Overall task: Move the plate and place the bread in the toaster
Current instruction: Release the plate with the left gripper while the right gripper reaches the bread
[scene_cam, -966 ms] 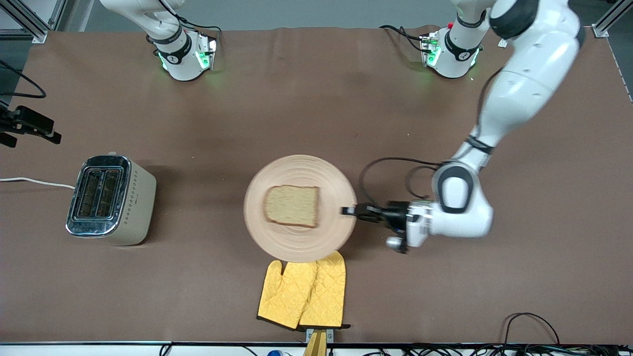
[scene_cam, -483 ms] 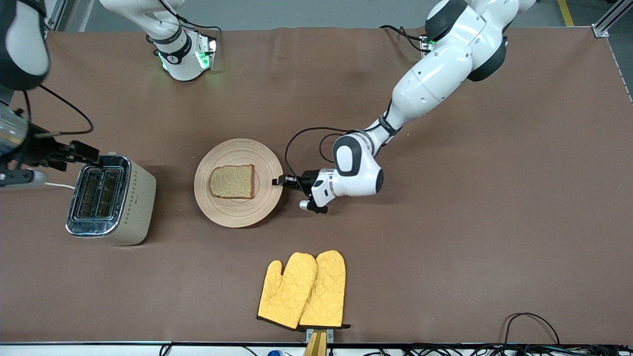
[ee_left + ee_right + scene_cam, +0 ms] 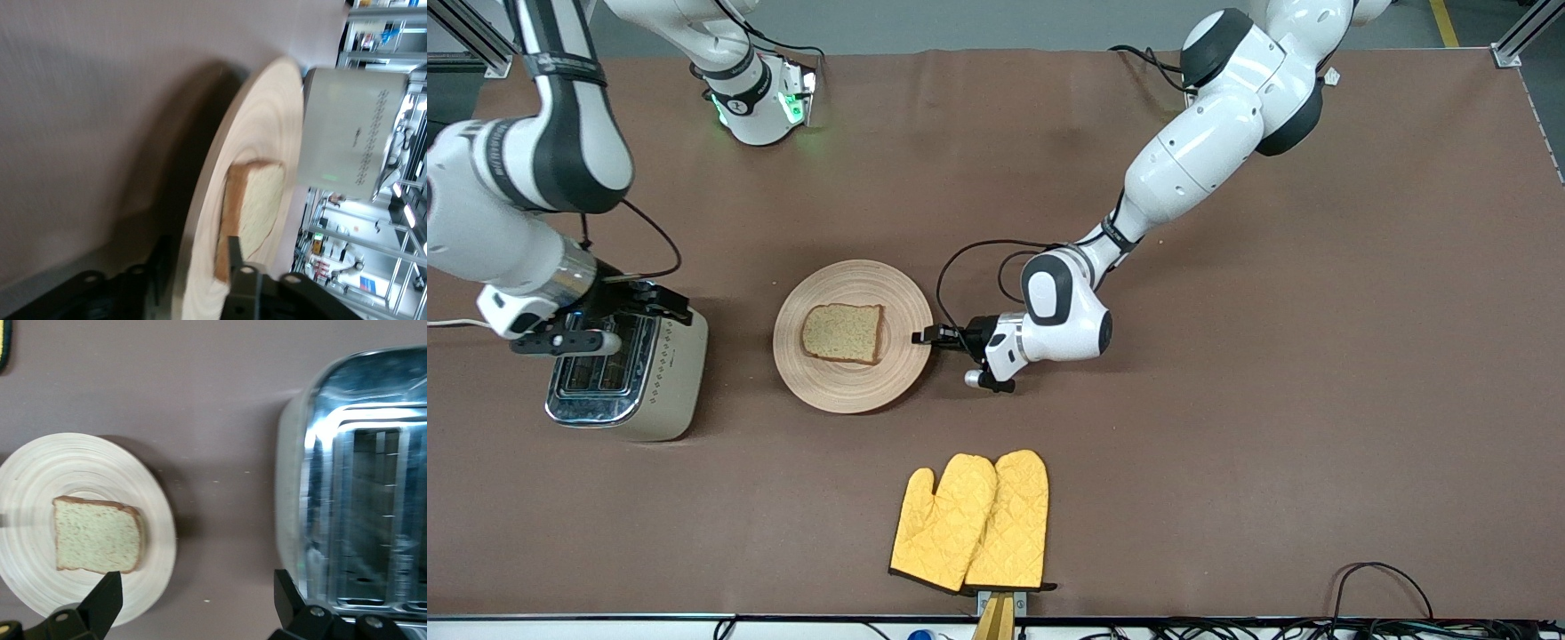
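The wooden plate (image 3: 852,373) sits mid-table beside the toaster (image 3: 667,373), with the bread (image 3: 843,333) flat on it. My left gripper (image 3: 923,336) is opening to let go of the plate's rim at the edge toward the left arm's end. In the left wrist view (image 3: 197,257) one finger is on top and one underneath the plate (image 3: 253,133), and a dark shadow lies under it. The bread (image 3: 257,207) and toaster (image 3: 347,133) show there too. My right gripper (image 3: 660,302) hovers open and empty over the toaster. The right wrist view (image 3: 195,600) shows the plate (image 3: 40,473), bread (image 3: 99,535) and toaster slots (image 3: 360,487).
A pair of yellow oven mitts (image 3: 971,523) lies near the table's front edge, nearer the front camera than the plate. The toaster's white cord (image 3: 449,322) runs off the right arm's end. Cables lie along the front edge.
My left gripper carried the plate with the bread from beside the oven mitts toward the toaster. My right arm swung in over the toaster.
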Controlling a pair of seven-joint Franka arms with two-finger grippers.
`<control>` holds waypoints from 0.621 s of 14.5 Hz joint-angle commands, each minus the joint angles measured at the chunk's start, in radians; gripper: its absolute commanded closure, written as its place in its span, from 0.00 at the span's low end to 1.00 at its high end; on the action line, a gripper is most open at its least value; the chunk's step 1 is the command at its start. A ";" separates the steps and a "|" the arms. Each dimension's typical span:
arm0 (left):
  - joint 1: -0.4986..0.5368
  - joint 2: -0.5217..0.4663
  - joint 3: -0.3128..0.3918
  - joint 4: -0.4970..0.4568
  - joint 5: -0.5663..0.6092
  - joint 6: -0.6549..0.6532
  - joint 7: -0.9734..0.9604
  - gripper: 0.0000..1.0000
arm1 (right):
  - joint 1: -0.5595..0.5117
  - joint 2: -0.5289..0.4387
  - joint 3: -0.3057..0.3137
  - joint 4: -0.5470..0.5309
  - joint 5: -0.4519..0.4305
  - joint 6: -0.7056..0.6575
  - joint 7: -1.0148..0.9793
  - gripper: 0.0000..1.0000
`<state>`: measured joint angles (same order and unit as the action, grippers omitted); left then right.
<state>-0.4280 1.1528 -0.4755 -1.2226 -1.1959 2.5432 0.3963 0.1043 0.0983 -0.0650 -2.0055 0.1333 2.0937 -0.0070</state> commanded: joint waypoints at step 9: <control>0.579 -0.166 0.006 0.064 0.669 -0.774 -0.228 0.00 | 0.023 0.067 0.201 -0.276 0.008 0.466 0.277 0.00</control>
<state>0.1056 1.0132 -0.4661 -1.1854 -0.6494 1.8536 0.1775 0.1332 0.1536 0.1152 -2.2715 0.1343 2.5377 0.2388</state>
